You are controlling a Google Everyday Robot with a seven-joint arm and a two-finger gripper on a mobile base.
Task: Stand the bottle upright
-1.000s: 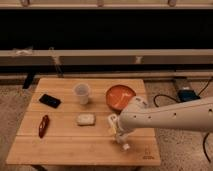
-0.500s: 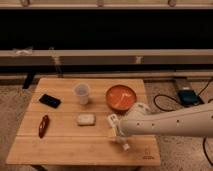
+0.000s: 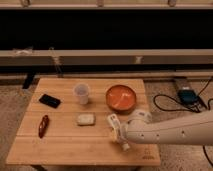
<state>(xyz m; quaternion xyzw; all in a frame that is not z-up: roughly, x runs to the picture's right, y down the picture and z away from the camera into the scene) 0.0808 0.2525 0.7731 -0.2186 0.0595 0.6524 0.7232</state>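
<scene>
The pincer hangs wide over the front right of the surface, right at the bottle (leaning, not upright, I'd say). Gripping and standing it seem left to do.

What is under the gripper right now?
The gripper hangs open over the wooden table's right front. The white bottle lies partly beneath it; the bottle's middle is covered.
</scene>
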